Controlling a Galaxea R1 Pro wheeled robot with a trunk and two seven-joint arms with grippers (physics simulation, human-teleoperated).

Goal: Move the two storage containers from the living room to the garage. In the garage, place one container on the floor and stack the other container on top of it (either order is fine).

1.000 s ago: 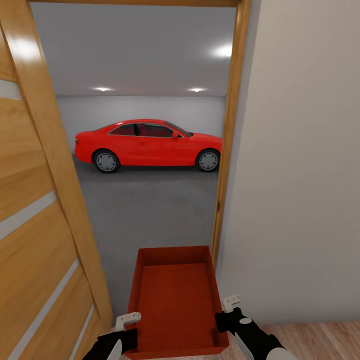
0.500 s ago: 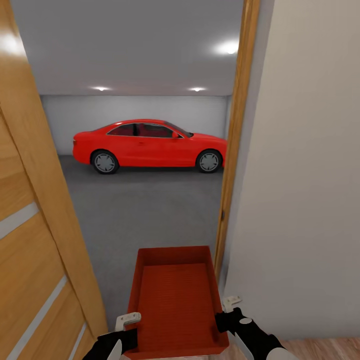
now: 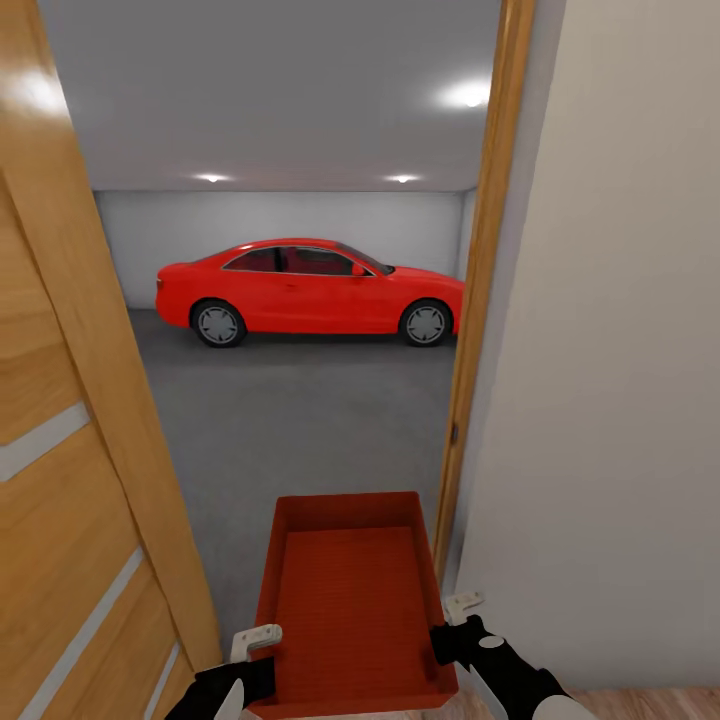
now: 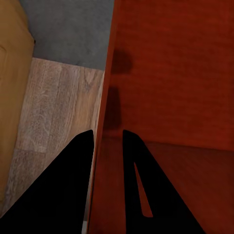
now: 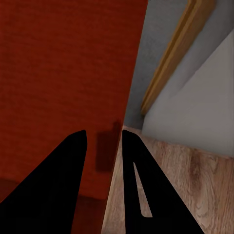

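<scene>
One red-orange open-top storage container hangs in front of me, level and empty, in the doorway. My left gripper is shut on its left wall, and my right gripper is shut on its right wall. In the left wrist view, the black fingers of my left gripper straddle the thin wall of the container. The right wrist view shows my right gripper pinching the container the same way. Beyond the doorway lies the garage floor, dark grey concrete.
An open wooden door stands close on the left. The wooden door frame and a beige wall are close on the right. A red car is parked at the garage's back wall. Light wood planks lie below the container.
The whole view has shifted: the doorway looks wider and the door and frame have slid outward. The container and both grippers keep their places in the picture.
</scene>
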